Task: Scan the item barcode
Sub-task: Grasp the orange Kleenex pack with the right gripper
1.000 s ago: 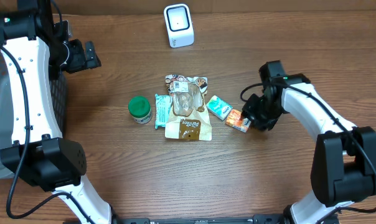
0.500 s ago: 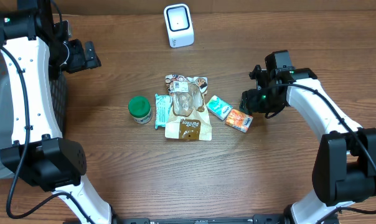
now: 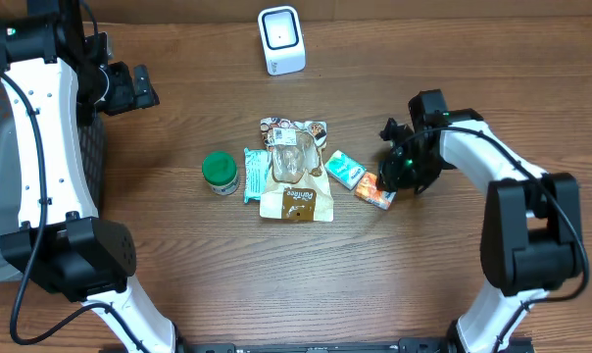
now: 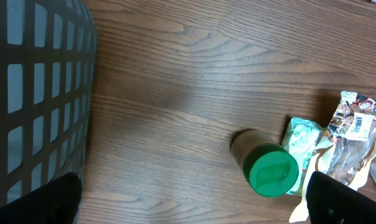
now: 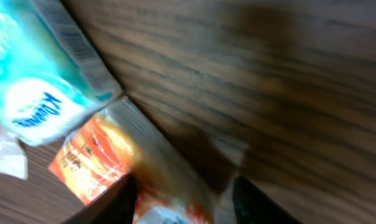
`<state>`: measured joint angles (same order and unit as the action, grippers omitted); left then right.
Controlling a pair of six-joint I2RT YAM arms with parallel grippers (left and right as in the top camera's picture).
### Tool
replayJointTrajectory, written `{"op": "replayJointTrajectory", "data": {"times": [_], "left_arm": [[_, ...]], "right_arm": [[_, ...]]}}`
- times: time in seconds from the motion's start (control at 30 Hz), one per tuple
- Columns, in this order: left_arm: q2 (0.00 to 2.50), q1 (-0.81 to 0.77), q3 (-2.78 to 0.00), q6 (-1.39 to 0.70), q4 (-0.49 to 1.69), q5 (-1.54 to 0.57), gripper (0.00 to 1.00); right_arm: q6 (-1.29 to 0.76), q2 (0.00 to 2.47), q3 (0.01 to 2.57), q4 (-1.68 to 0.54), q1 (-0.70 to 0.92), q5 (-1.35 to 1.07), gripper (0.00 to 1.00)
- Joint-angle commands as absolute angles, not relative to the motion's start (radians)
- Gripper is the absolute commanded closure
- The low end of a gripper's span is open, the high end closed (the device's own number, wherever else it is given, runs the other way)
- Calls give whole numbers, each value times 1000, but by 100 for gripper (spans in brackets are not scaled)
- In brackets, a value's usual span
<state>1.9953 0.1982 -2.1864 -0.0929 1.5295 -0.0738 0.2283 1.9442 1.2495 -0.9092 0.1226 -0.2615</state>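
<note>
Far left, beside the grey basket (image 4: 32, 93), the left gripper (image 3: 144, 88) hangs wide open, holding nothing. On the desk (image 3: 178, 245) a green-lidded jar (image 3: 220, 172) stands near a brown pouch (image 3: 296, 176), with the white scanner (image 3: 280, 39) well behind them. Right of the pouch lies the orange packet (image 3: 374, 190). The right gripper (image 3: 394, 181) straddles its end, half open; I cannot tell if it pinches.
</note>
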Motion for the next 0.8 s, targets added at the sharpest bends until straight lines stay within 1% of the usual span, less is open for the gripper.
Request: {"op": "replayJointTrajectory", "data": {"times": [0.0,0.13,0.17,0.3,0.4,0.53,0.77], "left_arm": [[1969,202,-2189,-67,1528,-70,0],[1969,202,-2189,-67,1528,-70,0],[1969,202,-2189,-67,1528,-70,0],[1969,202,-2189,-67,1528,-70,1],[1969,202,-2189,-67,1528,-70,0],[1969,202,-2189,-67,1528,-70,0],[1969,202,-2189,-67,1528,-70,0]], "right_arm": [[232,1995,1270,-914,115,-286,67],[190,2000,1271,-934,115,-297,94],[165,1999,1271,-942,115,-297,96],[103,1999,1287,-997,115,-315,96],[104,1993,1340,-1089,115,-406,96],[105,1961,1409,-1148,115,-629,96],[105,1885,1460,-1092,116,-1145,96]]}}
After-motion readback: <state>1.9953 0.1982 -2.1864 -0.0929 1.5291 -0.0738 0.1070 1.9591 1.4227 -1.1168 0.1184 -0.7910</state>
